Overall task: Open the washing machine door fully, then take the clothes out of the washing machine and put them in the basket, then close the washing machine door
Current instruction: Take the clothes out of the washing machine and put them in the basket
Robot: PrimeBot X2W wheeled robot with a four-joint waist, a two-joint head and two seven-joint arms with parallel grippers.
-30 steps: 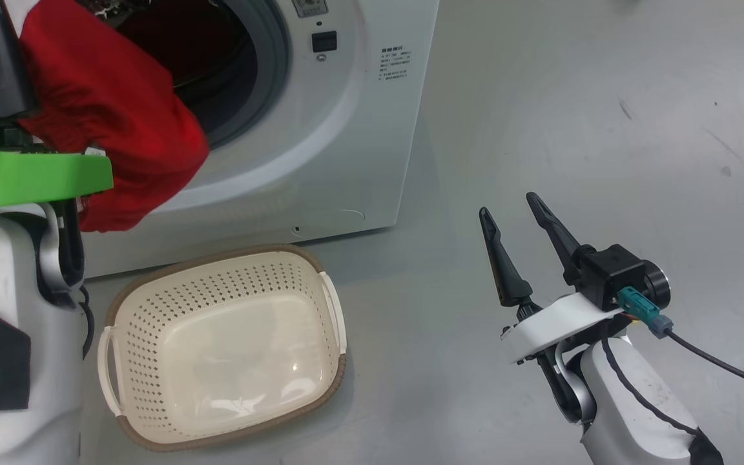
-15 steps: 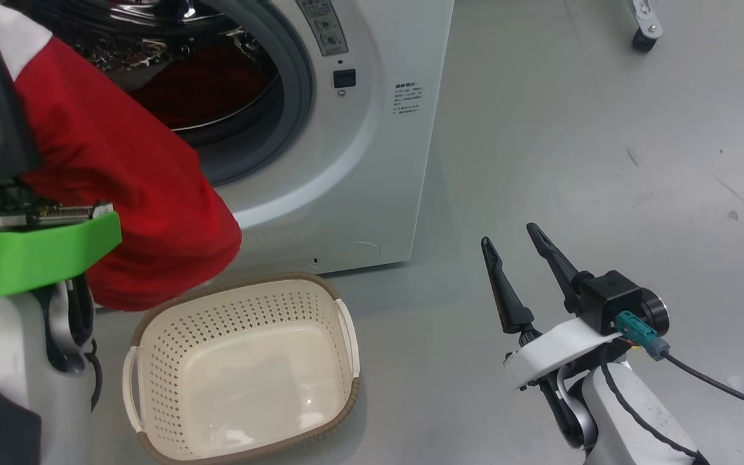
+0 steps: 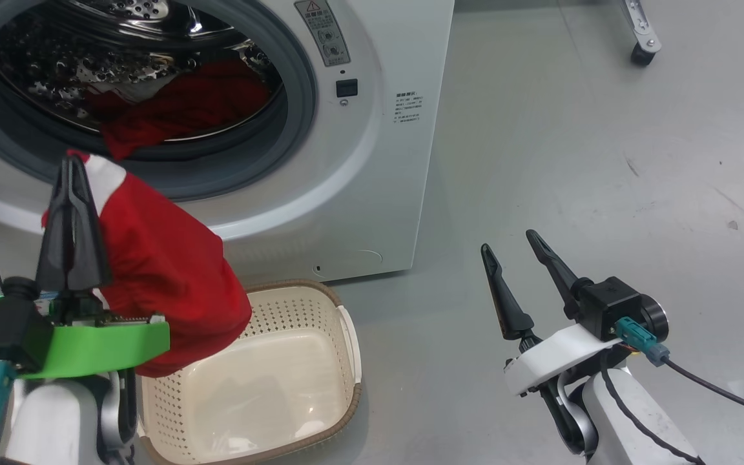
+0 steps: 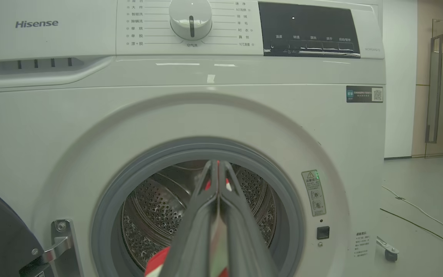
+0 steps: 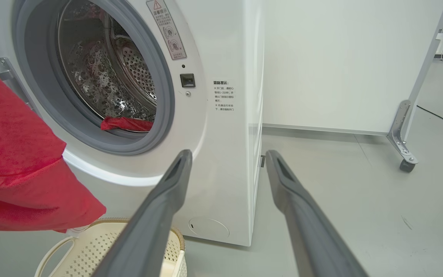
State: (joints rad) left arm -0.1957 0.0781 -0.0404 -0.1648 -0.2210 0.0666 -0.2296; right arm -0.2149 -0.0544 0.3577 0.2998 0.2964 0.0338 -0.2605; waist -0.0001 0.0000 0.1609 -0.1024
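The red garment (image 3: 172,278) with its white trim hangs from the left claw (image 3: 72,169), whose two dark fingers are pressed together on the cloth. Its lower end droops over the left part of the cream basket (image 3: 301,285) on the floor (image 3: 604,161), just in front of the washing machine (image 3: 378,161). By my reading the door step is done: the drum (image 3: 120,39) stands wide open and the washing machine door (image 4: 2,234) is swung away to the side. The first garment is out but not yet let go, since the basket's bottom is bare. A second red garment (image 3: 178,110) lies in the drum against the grey gasket (image 3: 301,97), so one release, at least one more fetch and the closing of the door are left. The right claw (image 3: 507,241) waits well apart to the right, above bare floor, its fingers spread and holding nothing. The head view alone gives the layout from above: garment, basket interior and both arms together. The left wrist view looks straight at the machine's front. It adds the round dial (image 4: 190,17), the dark display panel (image 4: 308,32), the brand lettering and the metal hinge (image 4: 58,246) beside the door's black edge, with a sliver of red and white cloth nipped between the closed fingers. The right wrist view, from low down, shows the hanging garment's hem just above the basket's rim and the second garment resting at the drum's lip. It also shows a white wheeled panel (image 5: 340,57) standing behind the machine.
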